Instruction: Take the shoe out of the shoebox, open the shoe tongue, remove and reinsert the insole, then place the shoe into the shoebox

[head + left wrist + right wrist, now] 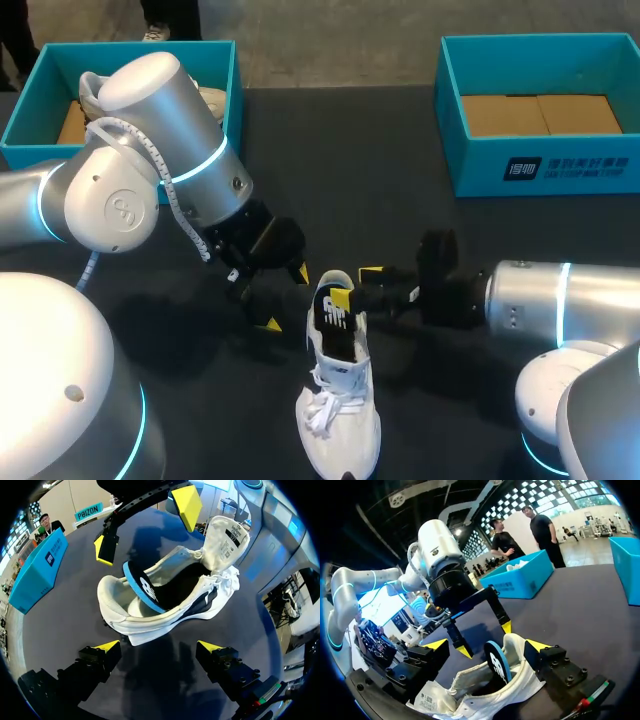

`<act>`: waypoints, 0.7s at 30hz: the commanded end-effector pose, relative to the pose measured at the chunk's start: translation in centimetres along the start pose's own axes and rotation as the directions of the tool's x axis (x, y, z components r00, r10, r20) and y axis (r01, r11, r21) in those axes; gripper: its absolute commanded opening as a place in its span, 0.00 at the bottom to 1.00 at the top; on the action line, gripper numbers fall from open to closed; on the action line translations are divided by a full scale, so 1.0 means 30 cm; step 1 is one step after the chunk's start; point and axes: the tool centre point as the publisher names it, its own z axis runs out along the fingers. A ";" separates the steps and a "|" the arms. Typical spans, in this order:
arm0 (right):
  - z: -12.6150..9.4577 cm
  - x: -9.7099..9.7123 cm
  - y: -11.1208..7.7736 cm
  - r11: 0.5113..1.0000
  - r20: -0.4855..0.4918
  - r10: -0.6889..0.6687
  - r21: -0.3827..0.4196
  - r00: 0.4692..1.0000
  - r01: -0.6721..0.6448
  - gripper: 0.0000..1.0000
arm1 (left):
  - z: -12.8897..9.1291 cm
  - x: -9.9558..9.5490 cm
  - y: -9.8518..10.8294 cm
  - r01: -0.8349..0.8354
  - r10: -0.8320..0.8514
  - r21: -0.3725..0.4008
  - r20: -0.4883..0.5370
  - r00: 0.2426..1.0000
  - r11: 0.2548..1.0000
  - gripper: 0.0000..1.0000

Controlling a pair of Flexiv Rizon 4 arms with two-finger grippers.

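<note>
In the head view, the white shoe [340,400] lies on the dark table [450,230] between both arms, its insole [335,325] sticking up from the heel. In the left wrist view, the left gripper [159,646] has its fingers spread, with the shoe just ahead. In the right wrist view, the right gripper [487,645] is parted wide on either side of the insole.

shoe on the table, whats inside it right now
A black insole with a blue edge stands partly out of the opening of the white shoe, one end raised. The insole's lower part and the toe space are hidden by the shoe's own sides.
</note>
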 end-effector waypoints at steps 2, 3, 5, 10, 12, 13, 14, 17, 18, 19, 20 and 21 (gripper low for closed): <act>-0.051 0.023 -0.015 0.999 0.054 0.004 0.032 0.999 -0.006 0.47 | 0.000 0.004 0.000 0.000 0.000 -0.003 0.002 1.000 1.000 1.00; -0.056 0.028 -0.016 0.999 0.066 0.001 0.040 0.998 -0.004 0.36 | 0.000 0.004 0.000 0.000 0.000 -0.003 0.002 1.000 1.000 1.00; -0.064 0.037 -0.016 0.998 0.088 -0.006 0.056 0.996 0.001 0.22 | 0.000 0.004 0.000 0.000 0.000 -0.003 0.002 1.000 1.000 1.00; -0.084 0.051 0.002 0.986 0.131 -0.038 0.164 0.991 0.016 0.00 | 0.000 0.004 0.000 0.000 0.000 -0.003 0.002 1.000 1.000 1.00; -0.091 0.053 0.012 0.982 0.124 -0.014 0.190 0.992 -0.009 0.00 | 0.000 0.004 0.000 0.000 0.000 -0.003 0.002 1.000 1.000 1.00; -0.091 0.053 0.012 0.982 0.124 -0.014 0.190 0.992 -0.009 0.00 | 0.000 0.004 0.000 0.000 0.000 -0.003 0.002 1.000 1.000 1.00; -0.091 0.053 0.012 0.982 0.124 -0.014 0.190 0.992 -0.009 0.00 | 0.000 0.004 0.000 0.000 0.000 -0.003 0.002 1.000 1.000 1.00; -0.091 0.053 0.012 0.982 0.124 -0.014 0.190 0.992 -0.009 0.00 | 0.000 0.004 0.000 0.000 0.000 -0.003 0.002 1.000 1.000 1.00; -0.091 0.053 0.012 0.982 0.124 -0.014 0.190 0.992 -0.009 0.00 | 0.000 0.004 0.000 0.000 0.000 -0.003 0.002 1.000 1.000 1.00; -0.091 0.053 0.012 0.982 0.124 -0.014 0.190 0.992 -0.009 0.00 | 0.000 0.004 0.000 0.000 0.000 -0.003 0.002 1.000 1.000 1.00; -0.091 0.053 0.012 0.982 0.124 -0.014 0.190 0.992 -0.009 0.00 | 0.000 0.004 0.000 0.000 0.000 -0.003 0.002 1.000 1.000 1.00; -0.091 0.053 0.012 0.982 0.124 -0.014 0.190 0.992 -0.009 0.00 | 0.000 0.004 0.000 0.000 0.000 -0.003 0.002 1.000 1.000 1.00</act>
